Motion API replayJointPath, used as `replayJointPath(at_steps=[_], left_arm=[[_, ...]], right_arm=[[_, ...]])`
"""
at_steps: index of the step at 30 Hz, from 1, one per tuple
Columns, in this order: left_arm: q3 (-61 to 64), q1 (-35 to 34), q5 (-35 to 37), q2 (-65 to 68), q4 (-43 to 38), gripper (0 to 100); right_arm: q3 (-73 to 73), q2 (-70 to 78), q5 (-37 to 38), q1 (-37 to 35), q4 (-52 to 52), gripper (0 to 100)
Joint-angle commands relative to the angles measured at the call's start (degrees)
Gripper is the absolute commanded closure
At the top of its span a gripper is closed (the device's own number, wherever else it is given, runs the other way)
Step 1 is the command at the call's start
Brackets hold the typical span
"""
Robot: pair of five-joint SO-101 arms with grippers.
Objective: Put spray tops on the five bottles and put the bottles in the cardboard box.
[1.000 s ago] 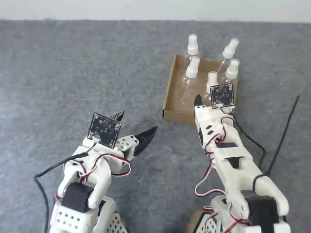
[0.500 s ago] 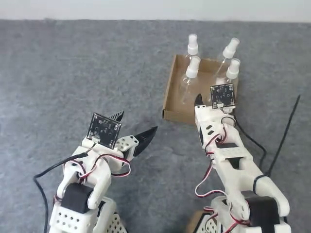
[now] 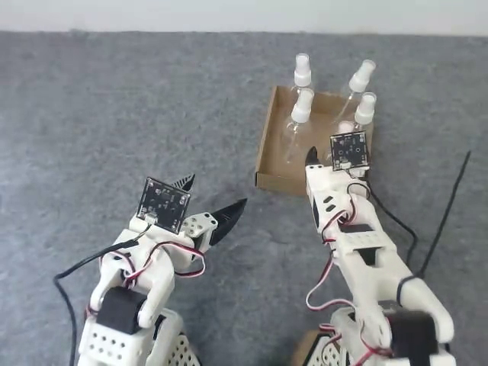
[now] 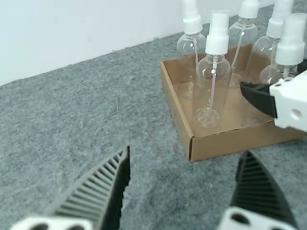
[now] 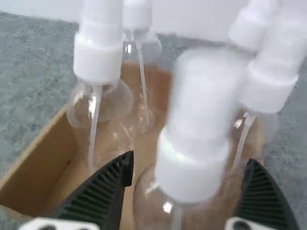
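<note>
Right gripper (image 5: 189, 165), fingers (image 5: 103, 191) apart astride the nearest clear plastic bottle with white spray top (image 5: 196, 143) in the brown cardboard box (image 3: 266, 137) at upper right: a skewed retreat may snag that top and topple the neighbouring bottles (image 3: 303, 107); left gripper (image 3: 216, 191), fingers apart, hangs lower left.

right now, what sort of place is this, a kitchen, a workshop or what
Probably a robot test bench: two small white arms with bare wiring stand on a grey felt-like mat, with a plain pale wall behind and a cardboard box and spray bottles set out.
</note>
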Motion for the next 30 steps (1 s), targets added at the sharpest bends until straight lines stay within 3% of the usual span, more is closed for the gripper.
replayJointPath(at_steps=[1,9,19,30], left_arm=[[-0.4,0.4,-0.4,-0.4,-1.3,67],[-0.4,0.4,-0.4,-0.4,-1.3,67],[-0.4,0.4,-0.4,-0.4,-1.3,67],[-0.7,0.2,-0.4,-0.7,-1.3,67]], right_arm=[[-0.9,-9.5,0.1,0.7,5.4,70.5],[-1.2,-24.7,0.1,0.4,14.5,70.6],[-11.1,-41.4,0.1,0.5,39.1,70.6],[-11.2,-53.4,0.4,0.7,54.8,70.6]])
